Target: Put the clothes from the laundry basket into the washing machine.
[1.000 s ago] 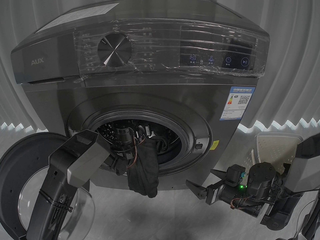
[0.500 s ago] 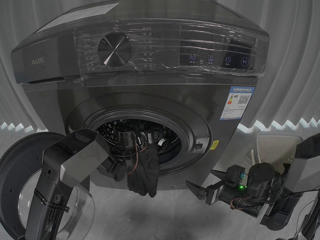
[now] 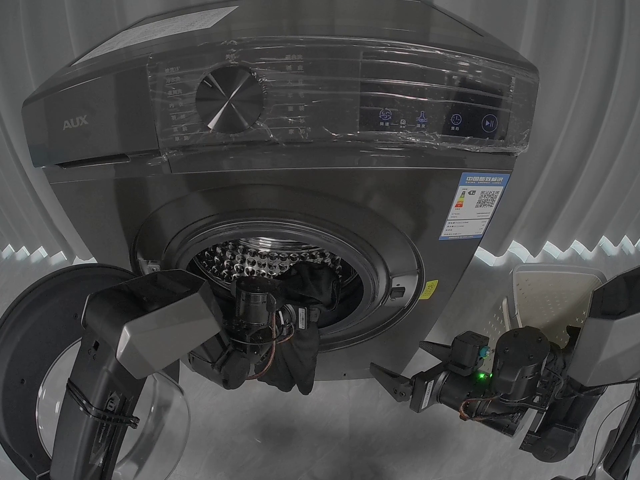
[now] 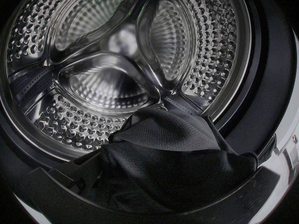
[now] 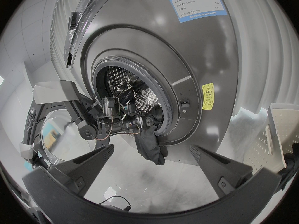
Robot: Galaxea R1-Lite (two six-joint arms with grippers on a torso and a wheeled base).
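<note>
Black garment point(image 3: 301, 365) lies draped over the washing machine point(image 3: 333, 195) door lip at 6 o'clock, partly inside, so we judge loading unfinished; whether the left hand point(image 3: 301, 316) grips it we cannot tell, and the right hand point(image 3: 397, 358) hangs spread wide, empty.

A pale pleated curtain point(image 3: 587, 88) hangs across the whole back of the room, its folds falling straight and even on both sides. Along its hem runs a bright zigzag band of light point(image 3: 567, 247), clear on the right and picked up again low on the left. Below that lies the floor point(image 3: 333, 428), grey, smooth and glossy, mottled with darker patches and soft pale reflections. From the right wrist view, off to one side, a white surface of large square panels point(image 5: 25, 35) with thin seams shows; wall or ceiling, I cannot tell.
</note>
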